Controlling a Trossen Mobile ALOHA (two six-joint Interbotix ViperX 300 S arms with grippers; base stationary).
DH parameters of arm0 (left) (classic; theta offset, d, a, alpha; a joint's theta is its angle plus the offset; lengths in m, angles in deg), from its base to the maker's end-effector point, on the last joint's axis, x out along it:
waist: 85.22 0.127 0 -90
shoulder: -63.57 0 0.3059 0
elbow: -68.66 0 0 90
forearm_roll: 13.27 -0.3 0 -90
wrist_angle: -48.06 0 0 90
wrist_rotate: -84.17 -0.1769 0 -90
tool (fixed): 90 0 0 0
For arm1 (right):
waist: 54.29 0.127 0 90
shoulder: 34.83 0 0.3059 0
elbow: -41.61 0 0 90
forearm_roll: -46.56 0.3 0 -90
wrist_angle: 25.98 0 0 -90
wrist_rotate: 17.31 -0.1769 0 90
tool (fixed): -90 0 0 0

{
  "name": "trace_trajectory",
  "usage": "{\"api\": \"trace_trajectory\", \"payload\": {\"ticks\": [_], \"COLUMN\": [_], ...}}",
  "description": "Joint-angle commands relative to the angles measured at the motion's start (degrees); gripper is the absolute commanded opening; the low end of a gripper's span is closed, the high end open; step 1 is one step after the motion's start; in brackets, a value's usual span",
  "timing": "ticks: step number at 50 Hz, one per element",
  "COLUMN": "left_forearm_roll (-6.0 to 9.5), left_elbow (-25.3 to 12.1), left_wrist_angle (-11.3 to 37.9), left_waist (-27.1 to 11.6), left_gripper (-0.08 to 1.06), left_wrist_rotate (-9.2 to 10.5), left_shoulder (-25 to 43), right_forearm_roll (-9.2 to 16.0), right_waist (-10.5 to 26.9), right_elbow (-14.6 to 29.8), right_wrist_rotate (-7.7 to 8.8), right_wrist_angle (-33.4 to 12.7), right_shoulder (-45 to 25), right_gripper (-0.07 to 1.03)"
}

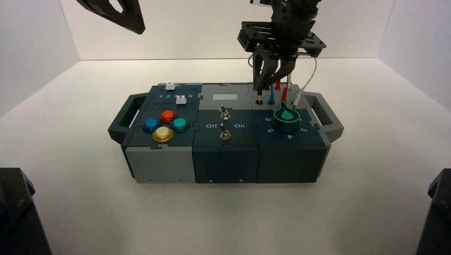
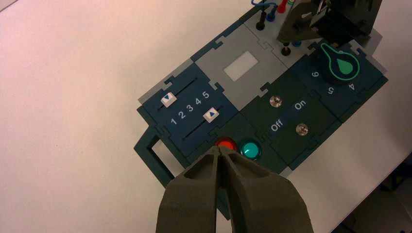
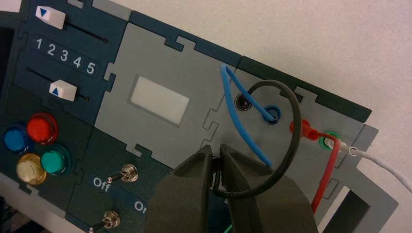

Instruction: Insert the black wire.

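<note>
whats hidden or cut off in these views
- Black wire's gripped plug: right wrist view, hidden between the right gripper's jaws.
- Yellow button: left wrist view, hidden behind the left gripper.
- Left gripper's jaws: high view, mostly cut off by the top edge.
- White cable's far end: right wrist view, cut off by the edge.

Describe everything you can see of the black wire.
The black wire is a thin, smooth, rubbery-looking cable bent in a wide loop over the blue cable. One end is in the far-left socket of the box's wire panel; the right end effector grips the other over the near-left socket.
</note>
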Motion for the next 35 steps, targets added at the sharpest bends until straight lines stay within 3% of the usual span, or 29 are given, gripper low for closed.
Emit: {"api": "trace_trajectory", "payload": {"ticks": [1,18,35], "left_forearm_roll": [-0.09,-0.09,-0.09], "left_elbow": [-2.1,-2.1,-2.1], "left_wrist_angle": [-0.3,-0.4,-0.4], "left_waist": [-0.1,-0.1,-0.1], "left_gripper": [-0.03,-0.03,-0.03], "left_wrist_rotate": [-0.53,-0.53,-0.53], "left_shoulder": [-0.4,-0.4,-0.4], "right_forearm_roll": [-0.1,0.3,0.2], "right_waist": [0.6,4.5,4.6], "right_elbow": [-0.4,-0.7,-2.8], "right_wrist_rotate": [-0.09,-0.18,-0.26], "right_wrist_angle": [0.0,0.0,-0.1], "right_shoulder": [0.7,1.2,2.1], "right_gripper": [-0.02,-0.02,-0.02]}}
